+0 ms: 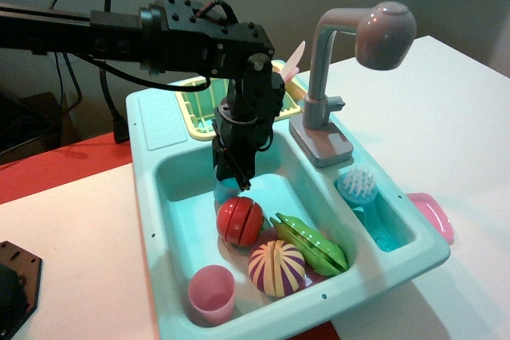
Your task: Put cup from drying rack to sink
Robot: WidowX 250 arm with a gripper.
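Observation.image looks down at an angle on a light turquoise moulded plastic sink point(147, 197) with a deep rectangular basin and smooth, slightly glossy walls. A black metal arm with visible bolts reaches in from the left and bends down into the basin, ending in the gripper point(229, 183). Just under its tip a small teal-blue plastic cup point(225, 193) shows only as a sliver against the basin's back wall, touching or nearly touching the round red toy fruit point(240, 221) in front of it. The fingers sit close on either side of the cup, but I cannot tell whether they are clamped on it or parted, since the dark finger shapes blend together.

Behind the arm, the pale yellow drying rack point(194, 105) sits in the sink's rear corner, a rectangular rim with thin upright slats, partly hidden by the arm. A pale pink pointed piece point(293, 61) sticks up at its right end.

On the basin floor lie 3 toy foods: the red fruit, a ribbed ball striped purple and yellow point(276, 267), and a green-yellow pod-shaped piece point(311, 244). A pale pink cup point(212, 292) stands upright in the front left corner. A grey faucet point(351, 53) with a bulbous head rises at the right, and a bristled teal scrub brush point(362, 189) rests in the narrow side compartment.
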